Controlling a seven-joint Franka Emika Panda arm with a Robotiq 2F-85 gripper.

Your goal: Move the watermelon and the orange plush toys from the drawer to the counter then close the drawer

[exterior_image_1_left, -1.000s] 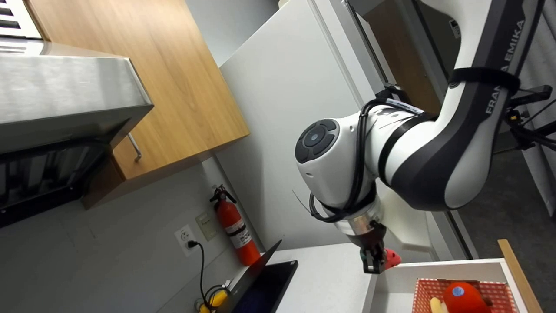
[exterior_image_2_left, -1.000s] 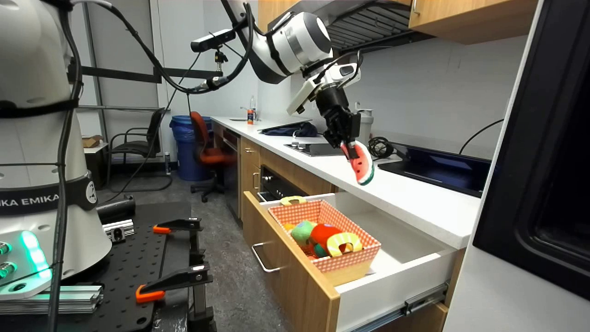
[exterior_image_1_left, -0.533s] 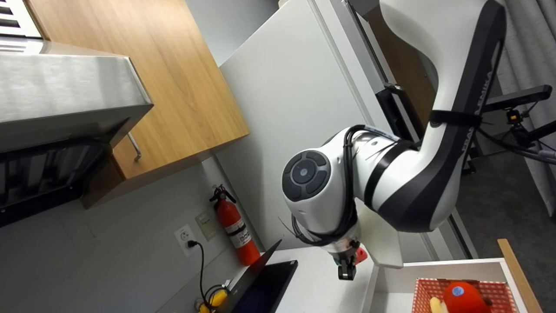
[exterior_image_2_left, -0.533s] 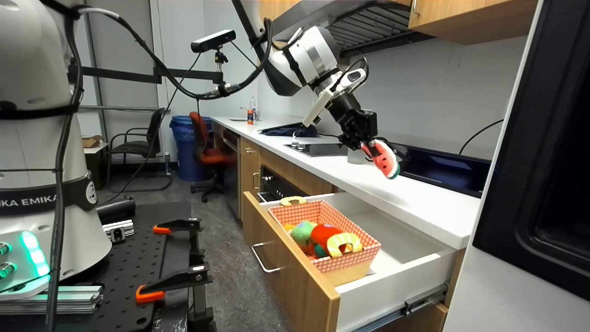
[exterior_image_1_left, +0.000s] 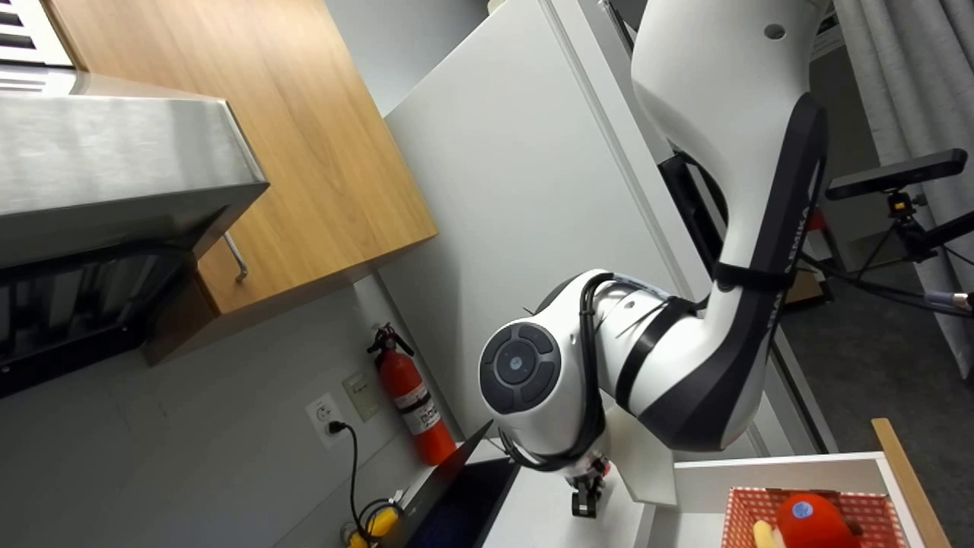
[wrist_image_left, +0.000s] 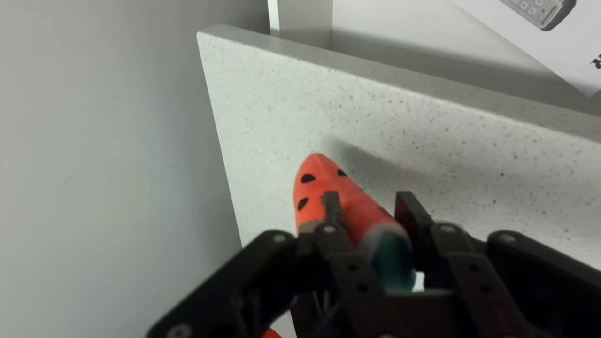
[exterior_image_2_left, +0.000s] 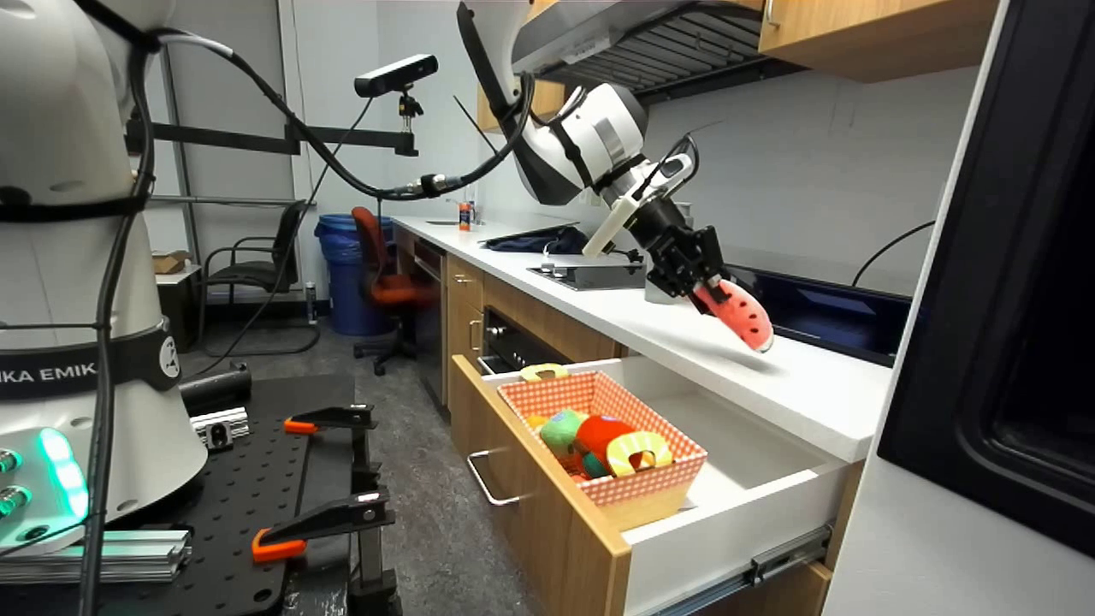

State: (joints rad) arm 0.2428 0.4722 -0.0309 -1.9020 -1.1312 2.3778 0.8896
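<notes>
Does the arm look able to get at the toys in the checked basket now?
Probably not yet: the watermelon occupies the gripper, over the counter. Otherwise the way seems free: the drawer is open, the basket uncovered.

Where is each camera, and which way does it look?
In an exterior view: outside, tilted, facing a tall white panel; the white jointed arm shows.
In an exterior view: outside, facing along the flat white counter; white base and arm show.
Wrist view: on the arm, facing counter and red plush watermelon slice past black pincer.
Both exterior views share arm and open wooden drawer.
</notes>
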